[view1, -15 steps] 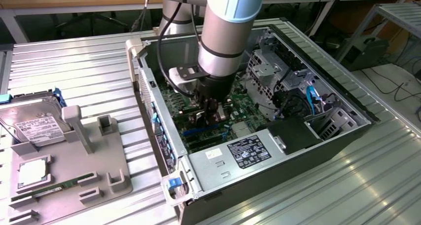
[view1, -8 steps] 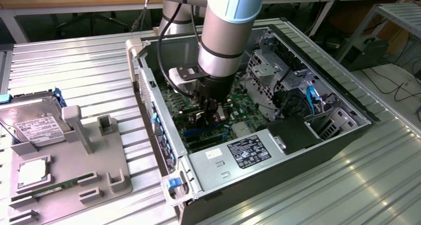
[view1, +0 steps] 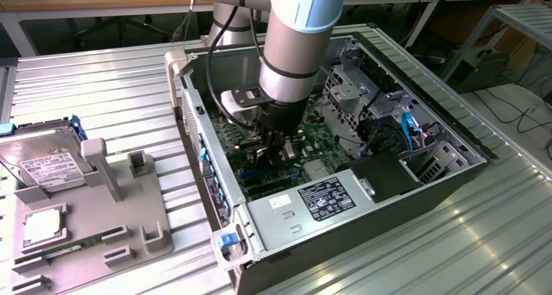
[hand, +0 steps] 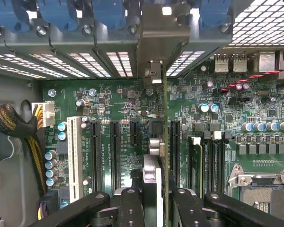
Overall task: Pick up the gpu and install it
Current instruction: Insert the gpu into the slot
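Observation:
The gpu [hand: 162, 156] shows edge-on in the wrist view, a thin green board with a black and silver body, standing upright over the motherboard's expansion slots [hand: 115, 151]. Its silver bracket [hand: 156, 42] reaches up to the slotted rear wall of the case. My gripper [hand: 158, 208] is shut on the card, one black finger [hand: 131, 208] on each side. In the exterior view the gripper [view1: 276, 149] hangs low inside the open computer case [view1: 414, 123], just above the motherboard [view1: 324, 149].
A RAM stick [hand: 197, 165] and the CPU socket [hand: 265, 189] lie beside the card. A cable bundle [hand: 14, 125] runs along the case wall. The power supply [view1: 319, 201] fills the case's near end. A hard drive [view1: 43, 162] rests on a grey fixture [view1: 129, 211] at the exterior view's left.

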Controlling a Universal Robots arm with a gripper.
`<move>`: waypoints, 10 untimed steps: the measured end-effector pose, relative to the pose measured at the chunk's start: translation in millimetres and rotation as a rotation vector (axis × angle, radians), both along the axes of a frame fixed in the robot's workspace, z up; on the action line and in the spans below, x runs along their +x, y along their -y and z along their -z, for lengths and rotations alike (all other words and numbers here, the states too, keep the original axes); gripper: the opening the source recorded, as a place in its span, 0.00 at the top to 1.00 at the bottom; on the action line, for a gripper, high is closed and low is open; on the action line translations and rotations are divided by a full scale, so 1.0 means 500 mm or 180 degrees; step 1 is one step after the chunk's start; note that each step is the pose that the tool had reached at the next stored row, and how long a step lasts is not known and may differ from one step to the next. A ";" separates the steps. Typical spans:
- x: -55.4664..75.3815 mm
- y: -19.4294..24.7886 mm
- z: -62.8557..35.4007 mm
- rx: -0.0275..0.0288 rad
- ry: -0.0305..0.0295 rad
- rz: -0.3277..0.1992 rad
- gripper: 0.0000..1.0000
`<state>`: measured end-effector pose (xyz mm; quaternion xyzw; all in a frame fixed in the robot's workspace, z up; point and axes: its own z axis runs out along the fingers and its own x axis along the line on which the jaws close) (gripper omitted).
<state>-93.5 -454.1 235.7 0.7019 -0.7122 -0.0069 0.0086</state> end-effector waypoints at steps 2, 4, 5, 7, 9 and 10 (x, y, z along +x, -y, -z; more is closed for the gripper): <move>0.000 0.0000 0.002 0.0000 -0.0001 0.0000 0.71; 0.000 0.0000 0.003 0.0000 -0.0002 0.0000 0.71; -0.001 0.0000 0.003 0.0000 -0.0002 0.0000 0.71; -0.001 0.0000 0.005 0.0001 -0.0002 0.0000 0.71; -0.001 0.0000 0.006 0.0001 -0.0003 0.0000 0.71; -0.001 0.0000 0.007 0.0001 -0.0003 0.0000 0.71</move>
